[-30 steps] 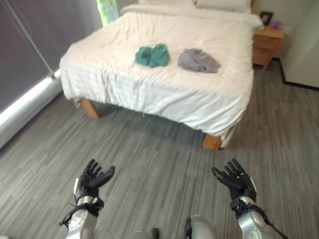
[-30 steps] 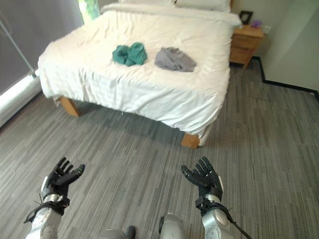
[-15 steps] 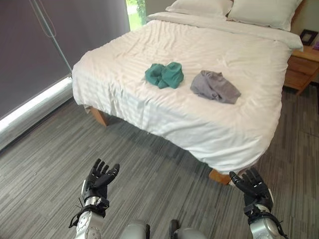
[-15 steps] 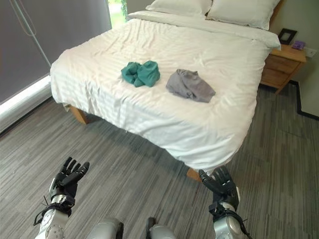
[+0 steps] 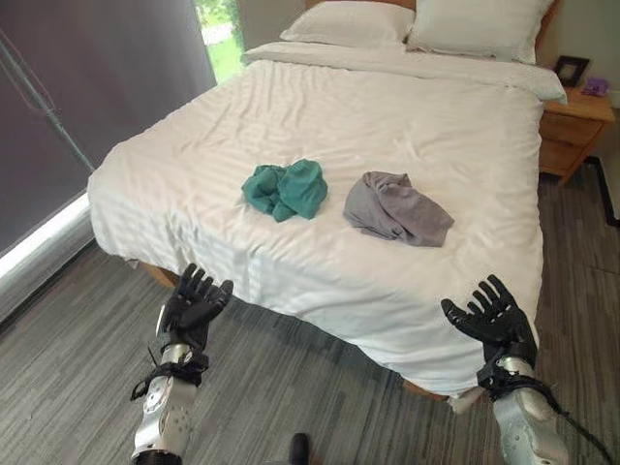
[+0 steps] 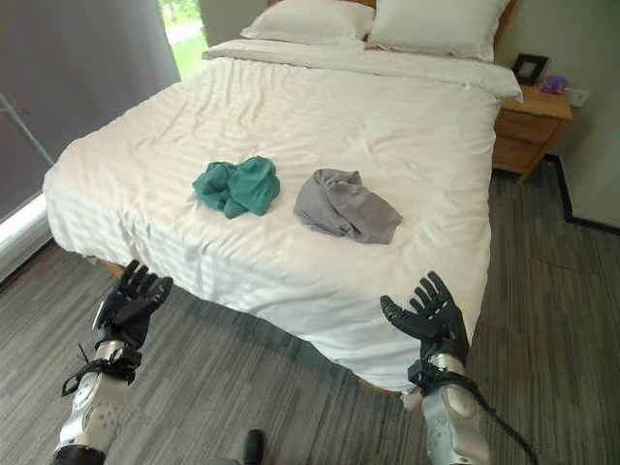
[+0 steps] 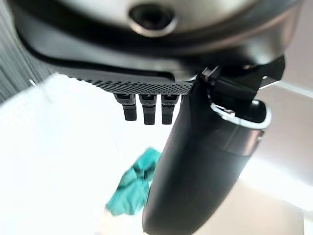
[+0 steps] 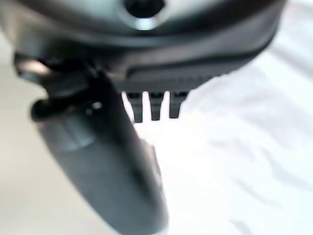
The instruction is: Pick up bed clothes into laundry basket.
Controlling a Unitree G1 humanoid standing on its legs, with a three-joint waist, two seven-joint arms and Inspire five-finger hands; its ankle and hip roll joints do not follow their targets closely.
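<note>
Our left hand (image 5: 195, 302) has its fingers (image 5: 199, 282) spread straight and holds nothing; it hangs before the near edge of the bed, toward the corner at 8 o'clock in the head views. Our right hand (image 5: 494, 318) is likewise splayed open and empty, palm up, at 4 o'clock, in front of the bed's near right corner. In the left wrist view we see our straight fingertips (image 7: 143, 113) with the teal cloth beyond them, apart from the hand.

Neither hand touches any clothing. The teal garment (image 5: 284, 189) lies bunched on the white bedsheet (image 5: 387, 126) near the middle of the bed, at about 11 o'clock from the picture's centre. Just beside it, toward 3 o'clock, lies a crumpled grey garment (image 5: 395, 207); the two are close but do not touch. Both lie well back from the mattress edge where our hands are.

Farther out, at 12 o'clock, two white pillows (image 5: 407, 23) sit side by side at the head of the bed. At 2 o'clock a wooden nightstand (image 5: 572, 131) stands against the bed's side, bearing a small picture frame (image 5: 570, 70). Grey striped flooring (image 5: 68, 387) spreads below our hands, and a dark blind (image 5: 97, 77) covers the window at 10 o'clock.
</note>
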